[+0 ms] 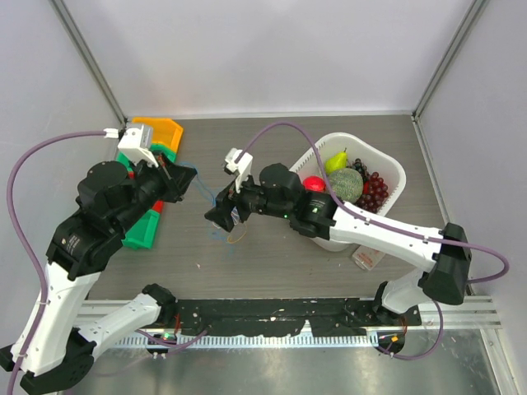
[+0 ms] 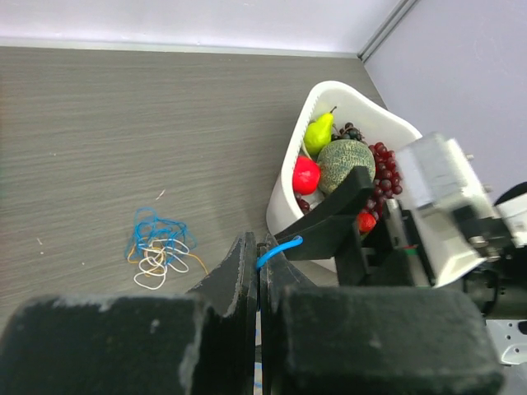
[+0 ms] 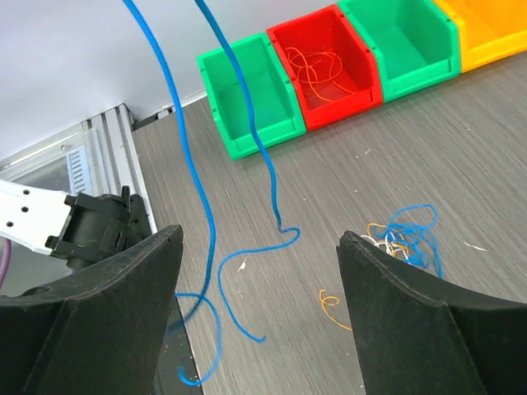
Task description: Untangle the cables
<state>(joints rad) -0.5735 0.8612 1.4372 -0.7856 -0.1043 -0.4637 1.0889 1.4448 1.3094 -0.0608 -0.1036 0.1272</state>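
The cables are a small clump (image 2: 159, 251) of blue, white and orange-tan wires lying on the grey table; the clump also shows in the right wrist view (image 3: 403, 234). One long blue wire (image 3: 206, 164) is pulled out of it and hangs in two strands down to the table. My left gripper (image 2: 259, 247) is shut on this blue wire (image 2: 280, 249), held above the table, up and to the left of the clump in the top view (image 1: 185, 183). My right gripper (image 3: 259, 234) is open and empty, well above the table beside the clump (image 1: 216, 220).
A short orange wire end trails out of the clump. A row of bins stands at the left: green (image 3: 247, 95), red with orange wires (image 3: 325, 62), green (image 3: 399, 45), yellow (image 3: 486, 29). A white fruit basket (image 1: 394, 169) stands at the right.
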